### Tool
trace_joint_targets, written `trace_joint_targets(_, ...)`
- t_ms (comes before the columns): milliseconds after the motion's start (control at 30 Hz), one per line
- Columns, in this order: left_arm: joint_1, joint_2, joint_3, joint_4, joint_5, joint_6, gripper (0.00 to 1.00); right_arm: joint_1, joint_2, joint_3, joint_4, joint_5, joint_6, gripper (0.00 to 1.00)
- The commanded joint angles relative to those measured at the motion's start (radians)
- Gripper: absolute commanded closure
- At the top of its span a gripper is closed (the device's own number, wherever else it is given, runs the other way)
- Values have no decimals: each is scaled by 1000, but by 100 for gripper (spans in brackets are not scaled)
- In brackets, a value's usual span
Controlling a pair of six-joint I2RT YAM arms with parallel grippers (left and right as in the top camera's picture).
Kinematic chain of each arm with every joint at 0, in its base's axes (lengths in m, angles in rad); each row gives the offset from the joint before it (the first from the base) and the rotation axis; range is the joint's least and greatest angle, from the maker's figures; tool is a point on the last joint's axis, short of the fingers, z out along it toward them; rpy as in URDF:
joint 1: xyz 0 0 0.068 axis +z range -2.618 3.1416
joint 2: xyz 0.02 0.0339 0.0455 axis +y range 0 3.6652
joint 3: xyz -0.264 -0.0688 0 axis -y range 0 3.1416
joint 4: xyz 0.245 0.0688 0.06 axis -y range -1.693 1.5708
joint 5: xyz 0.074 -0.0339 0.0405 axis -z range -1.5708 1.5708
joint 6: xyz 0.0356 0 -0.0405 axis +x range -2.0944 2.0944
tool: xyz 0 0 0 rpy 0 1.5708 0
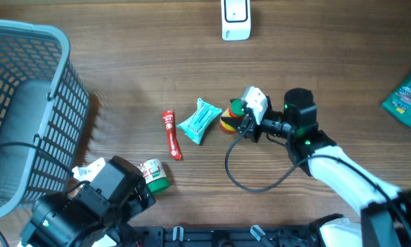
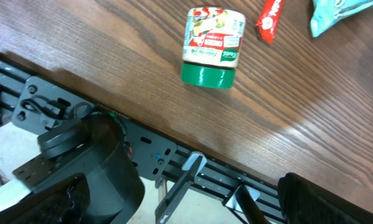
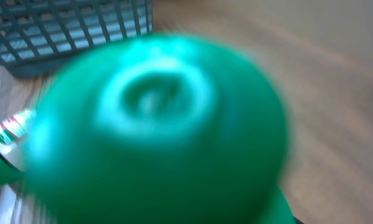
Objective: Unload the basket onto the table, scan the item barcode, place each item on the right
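Bottle (image 1: 230, 118), green-capped and yellow-bodied, was at the middle of the worktop (image 1: 123, 62), clamped in the right claw (image 1: 245, 122). Its length pointed roughly toward the white scanner (image 1: 235, 17) at the far edge, well apart. The left claw (image 1: 138, 192) gaped empty, farther off, beside a small jar (image 1: 154, 175).

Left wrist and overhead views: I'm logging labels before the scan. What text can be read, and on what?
No text can be read for certain.
On the green-lidded jar: lettering on a red band, too blurred.
On the red sachet: white lettering, too small.
On the teal packet: print too small.
On the green-capped bottle: blurred, nothing legible.
On the white scanner: no readable marks.
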Motion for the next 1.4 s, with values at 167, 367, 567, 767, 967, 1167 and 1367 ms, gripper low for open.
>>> trace_joint_targets(167, 1, -5, -1, -2, -2, -14, 0, -11, 89, 37, -11, -70, -4, 21)
trace_joint_targets(367, 1, -5, -1, -2, -2, -14, 0, -11, 33, 87, -66, -74, 229, 0)
trace_joint_targets(567, 1, -5, -1, -2, -2, -14, 0, -11, -336, 118, -392, -111, 487, 0)
trace_joint_targets(767, 1, -5, -1, -2, -2, -14, 0, -11, -598, 117, -855, 290, 1651, 0)
trace_joint_targets(967, 1, -5, -1, -2, -2, -14, 0, -11, -584, 117, -968, 361, 2032, 0)
trace_joint_targets(1167, 1, -5, -1, -2, -2, -14, 0, -11, -383, 114, -849, 222, 2373, 0)
trace_joint_targets(1367, 1, -5, -1, -2, -2, -14, 0, -11, 74, 114, -370, -63, 2373, 4)
